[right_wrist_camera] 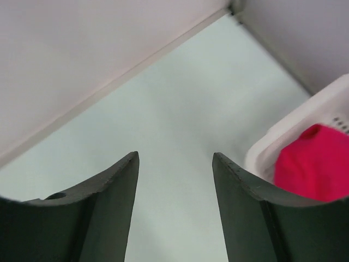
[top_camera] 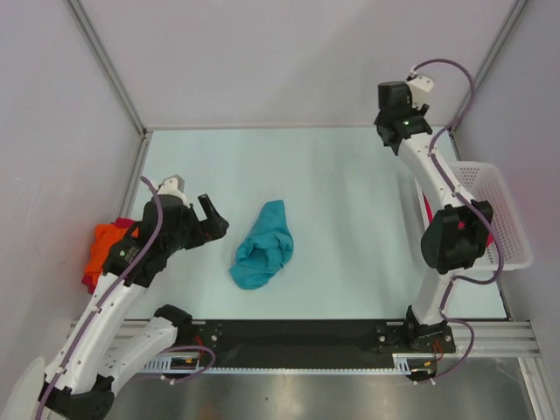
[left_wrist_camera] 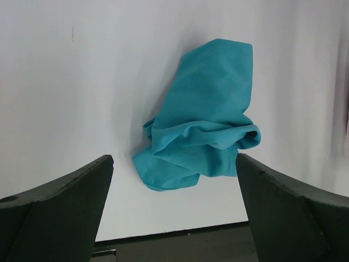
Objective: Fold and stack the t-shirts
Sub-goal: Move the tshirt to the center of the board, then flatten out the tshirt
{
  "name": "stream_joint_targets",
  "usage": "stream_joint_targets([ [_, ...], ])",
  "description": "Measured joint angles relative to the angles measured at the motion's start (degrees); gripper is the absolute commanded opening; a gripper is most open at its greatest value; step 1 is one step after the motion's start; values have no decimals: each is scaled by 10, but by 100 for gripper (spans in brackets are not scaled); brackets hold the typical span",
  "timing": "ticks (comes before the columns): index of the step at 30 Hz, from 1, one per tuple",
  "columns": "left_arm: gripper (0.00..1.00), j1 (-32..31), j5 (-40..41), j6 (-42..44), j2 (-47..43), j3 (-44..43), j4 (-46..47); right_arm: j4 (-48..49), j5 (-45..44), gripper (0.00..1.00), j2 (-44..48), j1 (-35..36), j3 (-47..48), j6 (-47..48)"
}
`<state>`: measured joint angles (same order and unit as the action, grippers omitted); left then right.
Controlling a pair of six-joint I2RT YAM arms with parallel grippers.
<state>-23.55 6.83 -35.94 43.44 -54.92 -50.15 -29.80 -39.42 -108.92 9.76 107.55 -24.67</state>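
A crumpled teal t-shirt [top_camera: 262,246] lies bunched near the middle of the table; it also shows in the left wrist view [left_wrist_camera: 204,120]. My left gripper [top_camera: 213,220] is open and empty, a little to the left of the teal shirt, pointing at it. My right gripper [top_camera: 404,131] is open and empty, raised at the back right of the table. A magenta-pink shirt [right_wrist_camera: 316,164] lies in the white basket [top_camera: 499,206]. An orange shirt [top_camera: 107,242] over a dark red one [top_camera: 91,278] lies at the table's left edge, partly hidden by my left arm.
The white lattice basket stands along the right edge beside my right arm. Grey walls and metal frame posts enclose the table at the back and sides. A black rail [top_camera: 297,334] runs along the near edge.
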Motion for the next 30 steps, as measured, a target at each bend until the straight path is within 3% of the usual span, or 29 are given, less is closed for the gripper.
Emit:
stream_joint_targets([
  [8, 100, 21, -80, -2, 124, 3, 56, 0, 171, 60, 82, 170, -197, -49],
  [12, 99, 35, -165, -31, 183, 62, 140, -7, 249, 61, 82, 241, -297, -81],
  [17, 98, 37, -236, -76, 233, 149, 216, -23, 283, 61, 101, 325, -355, -104],
  [22, 86, 38, -256, -92, 229, 169, 255, -33, 283, 61, 174, 354, -373, -117],
  [26, 58, 38, -264, -102, 214, 188, 286, -35, 278, 60, 228, 363, -374, -124],
  [27, 19, 38, -267, -103, 211, 195, 294, -37, 278, 61, 240, 364, -374, -127],
  [28, 0, 38, -270, -107, 210, 203, 301, -38, 278, 61, 244, 368, -374, -129],
  [30, 0, 38, -275, -114, 209, 219, 315, -42, 277, 60, 254, 378, -375, -132],
])
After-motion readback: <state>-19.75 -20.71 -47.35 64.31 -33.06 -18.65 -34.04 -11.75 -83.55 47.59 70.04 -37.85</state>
